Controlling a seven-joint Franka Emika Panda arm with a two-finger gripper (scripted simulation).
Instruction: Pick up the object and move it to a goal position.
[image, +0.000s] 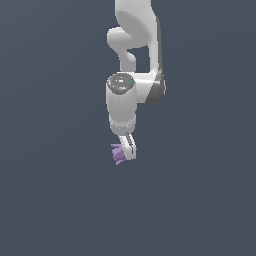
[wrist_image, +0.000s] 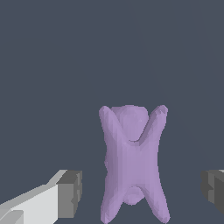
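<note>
The object is a light-purple lump with short prongs at both ends. In the wrist view it lies between my two fingers, with a gap on each side to the grey pads. My gripper is open and touches nothing. In the exterior view the white arm points straight down, and the gripper sits low around the object, which sticks out past the near finger on the exterior view's left. Part of the object is hidden behind that finger.
A plain dark grey-blue surface fills both views. Apart from the arm's own white links above the gripper, no other objects, containers or edges show.
</note>
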